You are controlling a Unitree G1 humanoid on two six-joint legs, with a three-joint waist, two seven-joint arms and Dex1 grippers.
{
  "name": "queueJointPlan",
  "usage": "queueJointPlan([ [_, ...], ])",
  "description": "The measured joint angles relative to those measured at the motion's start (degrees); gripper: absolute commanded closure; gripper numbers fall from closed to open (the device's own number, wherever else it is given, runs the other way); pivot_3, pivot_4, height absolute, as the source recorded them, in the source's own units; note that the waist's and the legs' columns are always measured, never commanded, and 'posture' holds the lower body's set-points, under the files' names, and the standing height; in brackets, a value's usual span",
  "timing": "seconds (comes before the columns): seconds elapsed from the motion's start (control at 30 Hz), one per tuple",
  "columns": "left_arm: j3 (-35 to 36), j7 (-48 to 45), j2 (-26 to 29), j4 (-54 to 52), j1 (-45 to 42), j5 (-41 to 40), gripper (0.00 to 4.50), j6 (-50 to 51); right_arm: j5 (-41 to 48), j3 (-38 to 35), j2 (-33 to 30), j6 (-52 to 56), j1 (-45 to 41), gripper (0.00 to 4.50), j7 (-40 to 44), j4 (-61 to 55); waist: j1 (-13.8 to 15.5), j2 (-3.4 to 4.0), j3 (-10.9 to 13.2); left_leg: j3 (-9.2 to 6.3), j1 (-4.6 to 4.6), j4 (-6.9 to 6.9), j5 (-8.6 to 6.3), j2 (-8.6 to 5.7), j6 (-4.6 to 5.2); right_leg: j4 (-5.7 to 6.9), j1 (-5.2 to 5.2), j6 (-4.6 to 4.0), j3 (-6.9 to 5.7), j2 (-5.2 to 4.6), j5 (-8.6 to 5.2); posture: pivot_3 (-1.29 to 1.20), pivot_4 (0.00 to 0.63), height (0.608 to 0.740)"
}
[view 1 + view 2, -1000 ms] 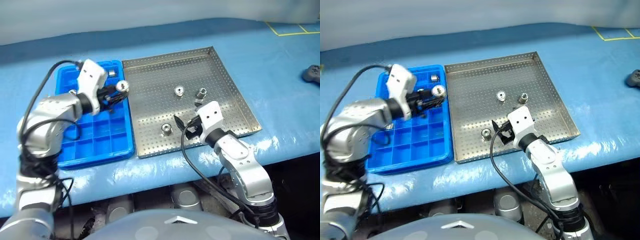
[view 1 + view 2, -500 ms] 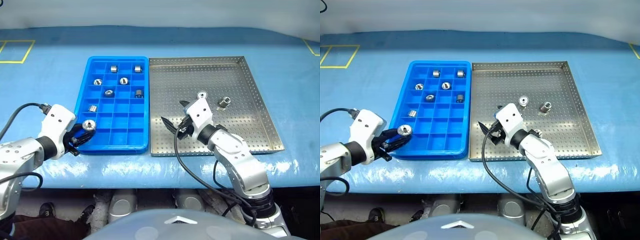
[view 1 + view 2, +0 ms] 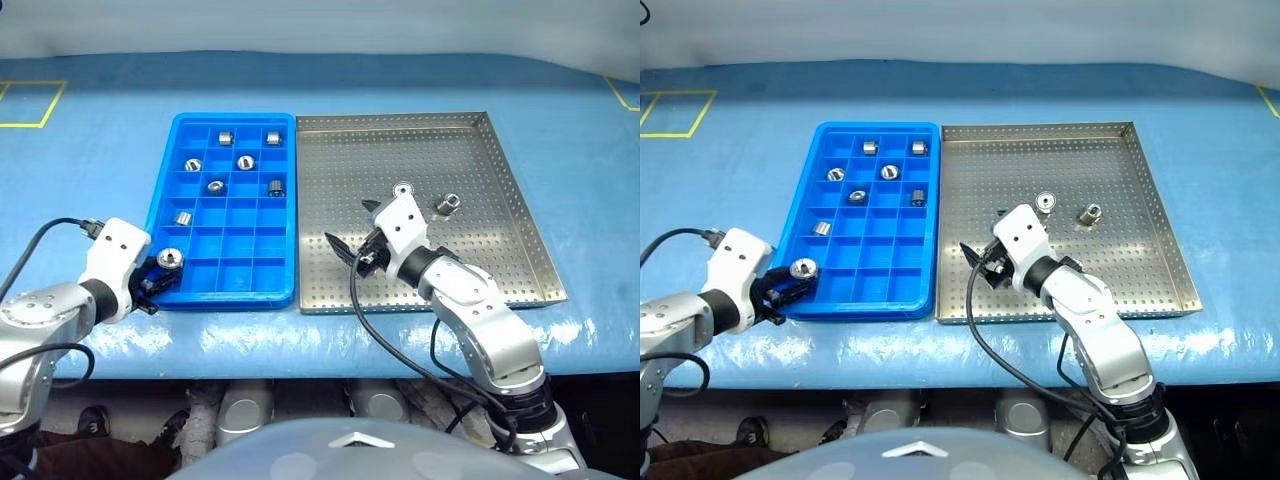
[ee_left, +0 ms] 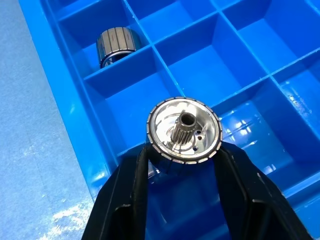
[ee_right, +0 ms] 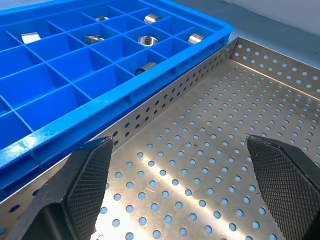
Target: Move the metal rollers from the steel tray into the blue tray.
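Roller (image 4: 185, 131) in left hand (image 4: 182, 165), bore axis up toward the camera.

**Blue-Covered Table Before a Pale Backdrop**

The table (image 3: 90, 120) is covered by a pale blue, slightly glossy sheet, on whose front edge bright highlights are reflected. Yellow tape lines (image 3: 30, 100) are laid on the cover at the far left, and another yellow line (image 3: 625, 92) at the far right. Behind the table a plain, pale grey-white wall (image 3: 320, 25) is seen.
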Motion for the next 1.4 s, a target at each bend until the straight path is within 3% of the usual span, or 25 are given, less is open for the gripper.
queueJointPlan([
  [0.27, 2.36, -1.73, 1.03, 1.43, -1.39, -0.32, 0.28, -1.84, -0.05, 0.04, 0.17, 0.0, -0.03, 0.0, -0.45, 0.06, -0.15, 0.0, 0.0, 0.0, 0.0, 0.01, 0.0, 0.02, 0.0, 0.01, -0.01, -0.01, -0.04, 0.01, 0.0, 0.01, 0.15, 0.74],
  [0.37, 4.0, -1.81, -0.11, 2.48, -3.44, -1.66, 0.28, -2.37, -0.1, -0.01, 0.22, 0.0, -0.05, 0.0, -0.96, 0.15, -0.13, -0.01, 0.0, 0.01, -0.02, 0.02, 0.0, 0.01, 0.0, -0.01, 0.0, 0.0, -0.03, -0.01, 0.0, 0.0, 0.15, 0.74],
  [0.57, 4.26, -3.34, -8.77, 3.78, -12.09, -9.19, 0.28, -5.88, -0.25, -0.47, 0.15, 0.11, 0.16, 0.0, -1.71, 0.22, -0.31, -0.07, -0.05, 0.02, -0.03, 0.06, 0.0, -0.03, -0.05, -0.01, 0.03, -0.24, -0.02, -0.04, 0.18, -0.08, 0.15, 0.74],
  [0.6, 1.09, -4.36, -12.0, 4.09, -15.18, -10.74, 0.28, -7.01, -0.44, -0.69, 0.05, 0.25, 0.17, 0.0, -2.2, 0.22, -0.1, -0.08, -0.06, -0.05, -0.06, 0.15, 0.01, -0.08, -0.06, -0.04, 0.11, -0.21, -0.08, -0.03, 0.19, -0.09, 0.15, 0.74],
  [0.7, -20.89, -5.65, -15.71, 9.0, -23.53, -7.31, 0.28, -9.24, -2.99, -0.74, -0.46, 2.14, 0.34, 0.0, -4.94, -1.9, -0.32, -0.09, -0.08, -0.04, -0.06, 0.35, 0.01, -0.16, -0.07, -0.09, 0.24, 0.0, 0.01, -0.03, 0.28, -0.15, 0.15, 0.74],
  [0.93, -38.76, -7.58, -18.21, 20.79, -34.84, 1.49, 0.28, -14.48, -8.23, -5.21, -2.86, 11.59, 3.21, 0.0, -10.56, -6.19, -4.14, -0.04, -0.1, 0.04, -0.07, 0.34, 0.0, -0.08, -0.04, -0.03, 0.15, 0.22, 0.13, 0.08, 0.2, -0.24, 0.15, 0.74],
  [1.2, -49.57, -11.08, -20.87, 30.79, -39.04, 8.96, 0.28, -19.96, -11.73, -7.48, -1.85, 16.13, 5.28, 0.0, -14.6, -9.75, -7.92, 0.03, -0.14, 0.07, -0.14, 0.39, -0.01, -0.09, -0.02, -0.03, 0.11, 0.29, 0.21, 0.08, 0.17, -0.3, 0.15, 0.74],
  [1.4, -51.36, -11.48, -23.62, 34.13, -40.06, 12.52, 0.28, -21.53, -12.49, -7.48, -0.89, 16.29, 6.38, 0.0, -15.16, -10.65, -10.03, 0.06, -0.16, 0.07, -0.15, 0.42, -0.01, -0.09, -0.02, -0.02, 0.11, 0.33, 0.23, 0.08, 0.18, -0.32, 0.15, 0.74],
])
